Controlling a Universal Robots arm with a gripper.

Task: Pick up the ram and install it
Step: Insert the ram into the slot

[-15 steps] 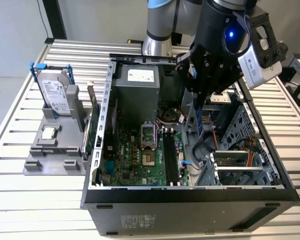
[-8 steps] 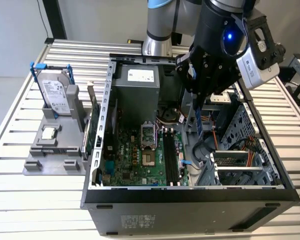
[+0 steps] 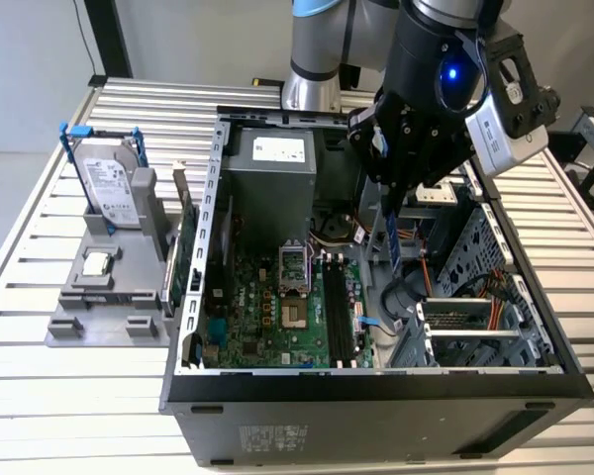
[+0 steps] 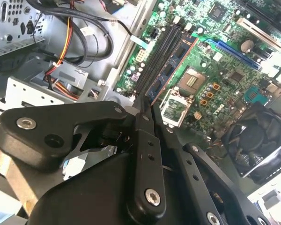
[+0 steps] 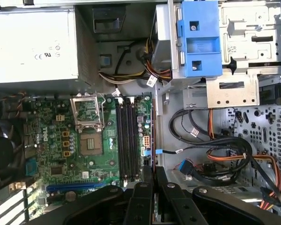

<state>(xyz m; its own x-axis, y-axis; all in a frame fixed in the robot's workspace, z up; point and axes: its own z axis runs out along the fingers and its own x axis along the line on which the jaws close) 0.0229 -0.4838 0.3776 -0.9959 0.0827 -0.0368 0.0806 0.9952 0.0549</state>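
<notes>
Ram (image 3: 391, 230) clamped on edge over the open case

Exterior view: the gripper (image 3: 389, 193) is closed on the ram, which hangs upright below it, above the motherboard (image 3: 257, 317) and not yet seated. It sits just to the exterior view's right of the black memory slots (image 3: 337, 317) and higher than them. The stick looks light, thin and stiff, and probably fragile, since chips line its faces. The upper edge is the sound place to pinch, as that leaves the contact edge free. The power supply (image 3: 272, 188) stands at the far end of the slots, and loose cables (image 3: 416, 287) lie to the exterior view's right, near the drive cage (image 3: 475, 332).

Second wrist view: the jaws meet tight on the ram (image 4: 170, 70), which is seen at a slant, its chip-lined face showing, and runs roughly parallel to the slots (image 4: 159, 51). Cables (image 4: 84, 42) lie well apart from it, beyond the edge of the board.

First wrist view: the ram (image 5: 152, 131) shows as a thin line just beside the slots (image 5: 128, 140), between them and the cables (image 5: 210, 140). The processor socket (image 5: 86, 112) lies on the slots' other side. Room looks ample along the length and tight across it, so any tilt risks catching a slot wall.
</notes>
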